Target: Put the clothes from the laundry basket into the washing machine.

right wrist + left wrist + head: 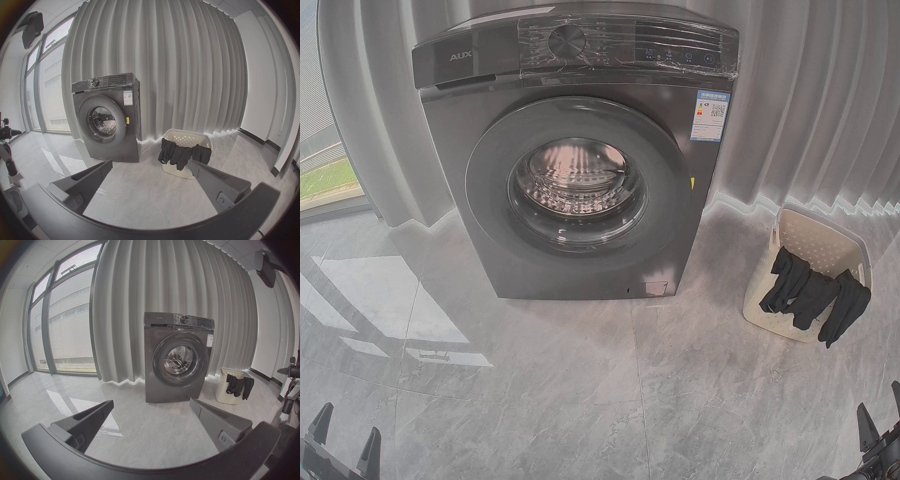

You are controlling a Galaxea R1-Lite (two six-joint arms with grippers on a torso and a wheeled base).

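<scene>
Your left gripper (349,431) hung low over the floor (550,387), jaws wide apart and empty, with nothing in reach. The washing machine (456,144) stood ahead, its door (575,187) shut. Dark clothes (809,294) draped in 3 folds over the laundry basket (850,240) rim, easy to pinch. Your right gripper (880,409), likewise spread and empty, sat nearer them.

Head cam looks down near washing machine (575,187); low wrist cams share it w/ basket (824,242).

Bright daylight from the window (72,318), sunlit patches glaring on glossy floor (550,387), wrist views bowed at edges
</scene>
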